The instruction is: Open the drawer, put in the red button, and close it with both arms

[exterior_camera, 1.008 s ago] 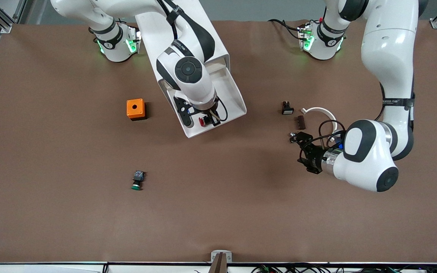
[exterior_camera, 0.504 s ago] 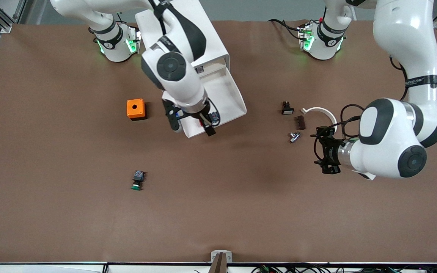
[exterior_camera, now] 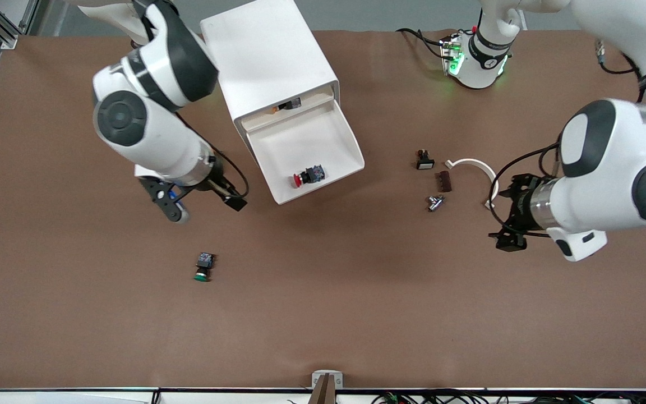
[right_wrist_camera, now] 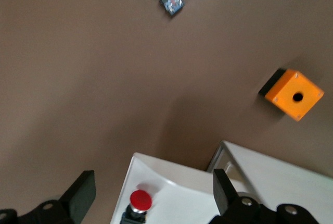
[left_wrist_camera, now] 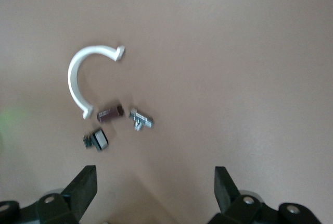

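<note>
Right black two-finger gripper [exterior_camera: 202, 203] hanging above the brown table [exterior_camera: 323, 314], beside the front corner of the wide shallow white plastic tray-drawer [exterior_camera: 331, 132], toward the right arm's end; fingers [right_wrist_camera: 79, 193] spread wide, nothing between them. Drawer pulled out of the white rounded cabinet [exterior_camera: 270, 53], open toward the front camera. Small push-button switch with red mushroom cap, black body and blue rear block [exterior_camera: 308, 175] lying on its side on the drawer floor, close to the cream front edge; red cap [right_wrist_camera: 140, 200] also seen from the right wrist. Twin switch with green cap [exterior_camera: 203, 266] on the table, nearer the front camera than the right gripper. Orange box with a hole [right_wrist_camera: 294, 95] seen only from the right wrist, near the cabinet.

Left black two-finger gripper [exterior_camera: 511, 210] over the table toward the left arm's end, fingers [left_wrist_camera: 83, 185] apart, empty. Just beside it: white curved plastic clip [exterior_camera: 477, 165], small dark brown block [exterior_camera: 444, 180], small silver metal fitting [exterior_camera: 434, 202], small black-and-white switch part [exterior_camera: 424, 160]
</note>
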